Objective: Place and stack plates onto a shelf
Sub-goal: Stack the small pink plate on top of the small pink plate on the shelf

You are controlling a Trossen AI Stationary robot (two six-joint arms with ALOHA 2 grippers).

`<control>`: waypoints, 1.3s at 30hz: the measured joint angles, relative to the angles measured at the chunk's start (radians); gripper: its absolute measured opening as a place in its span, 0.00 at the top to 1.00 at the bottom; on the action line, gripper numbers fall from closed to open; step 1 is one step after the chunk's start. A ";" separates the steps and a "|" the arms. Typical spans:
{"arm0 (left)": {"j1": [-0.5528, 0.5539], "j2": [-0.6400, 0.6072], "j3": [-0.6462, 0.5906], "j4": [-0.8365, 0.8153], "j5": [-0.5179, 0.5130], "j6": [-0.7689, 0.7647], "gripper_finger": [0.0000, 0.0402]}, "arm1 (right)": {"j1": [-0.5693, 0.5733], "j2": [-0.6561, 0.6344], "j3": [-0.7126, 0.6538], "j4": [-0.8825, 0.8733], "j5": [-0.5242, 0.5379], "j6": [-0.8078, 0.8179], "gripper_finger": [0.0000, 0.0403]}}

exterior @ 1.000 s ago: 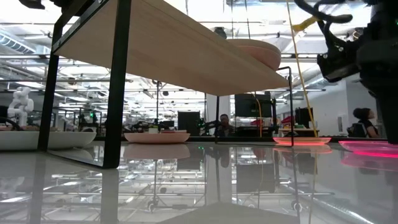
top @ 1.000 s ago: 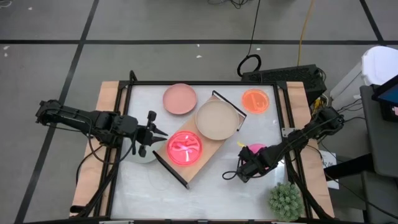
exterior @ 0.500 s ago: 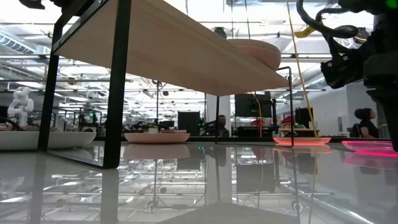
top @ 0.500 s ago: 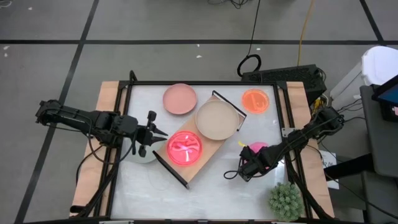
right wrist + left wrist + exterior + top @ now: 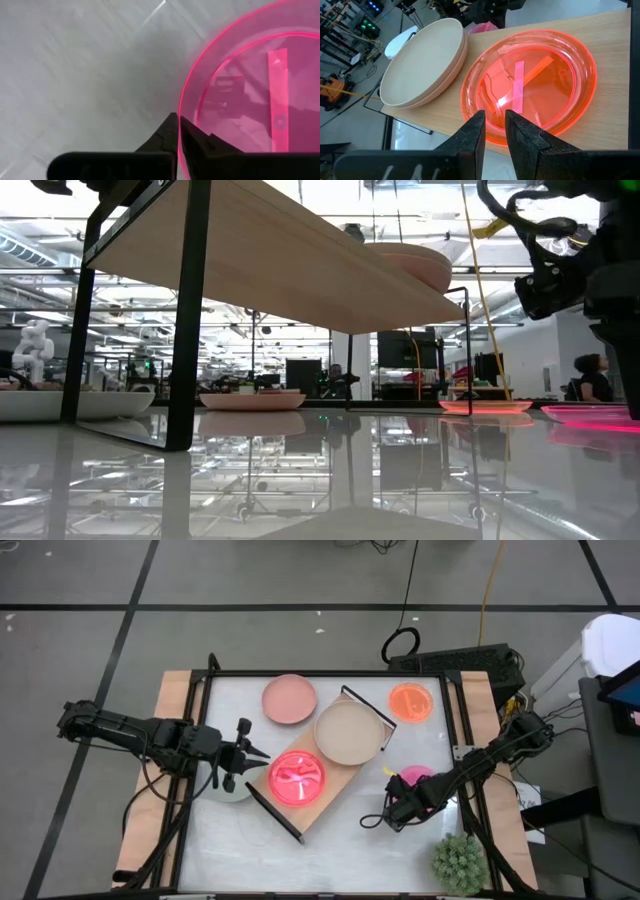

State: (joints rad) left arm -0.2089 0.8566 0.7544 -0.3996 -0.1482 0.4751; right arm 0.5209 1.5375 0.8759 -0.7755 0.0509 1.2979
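Right gripper (image 5: pixel 178 131) pinched shut on the neon pink plate's (image 5: pixel 250 100) rim; lift level, since the thin-edge grip probably slips. Left gripper (image 5: pixel 494 131) narrowly parted, empty, beside the shelf (image 5: pixel 335 780).

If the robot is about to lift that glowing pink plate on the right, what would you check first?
1. Right gripper shut on the translucent neon pink plate's rim: ok.
2. Rim seated deep enough between the fingers: cannot tell.
3. Free space on the light-wood shelf: not ok, the beige plate and the glowing pink-red plate fill it; stacking needed.
4. Left gripper away from the shelf: not ok, it is at the glowing pink-red plate's edge.
5. Spiky green plant apart from the right arm: ok.
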 joint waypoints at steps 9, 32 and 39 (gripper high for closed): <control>0.000 0.000 0.000 -0.001 0.000 0.000 0.80 | 0.012 0.000 0.106 -0.101 0.004 -0.117 1.00; 0.000 0.000 0.000 -0.001 0.000 0.005 0.80 | 0.111 0.000 0.280 -0.274 0.077 -0.245 1.00; 0.000 0.000 0.000 -0.001 0.000 0.010 0.80 | 0.117 0.000 0.380 -0.320 0.117 -0.289 1.00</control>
State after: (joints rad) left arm -0.2088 0.8562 0.7544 -0.4007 -0.1483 0.4850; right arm 0.6376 1.5375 1.2556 -1.0958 0.1681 1.0088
